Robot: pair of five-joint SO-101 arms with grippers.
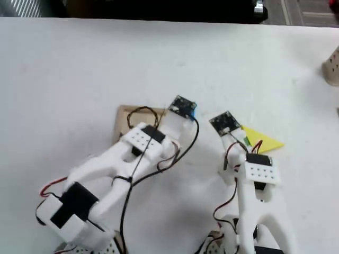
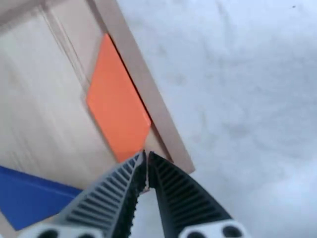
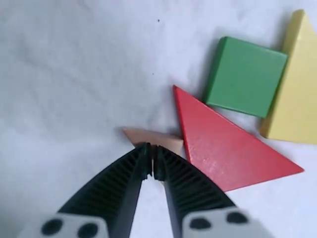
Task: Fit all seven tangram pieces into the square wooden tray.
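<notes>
Orange parallelogram (image 2: 118, 106) lies inside the wooden tray (image 2: 148, 94), just beyond the tightly closed left hand (image 2: 147, 159).

The tray (image 1: 122, 114) lies on the desk (image 1: 79, 69). In the tray, the parallelogram piece (image 2: 116, 106) lies along one rim, with a second piece (image 2: 29, 198) apart from it. On the desk right of the tray lie the small triangle (image 3: 153, 139), middle triangle (image 3: 228, 144), square piece (image 3: 245, 77) and, farthest out, the large triangle (image 1: 263, 141).
</notes>
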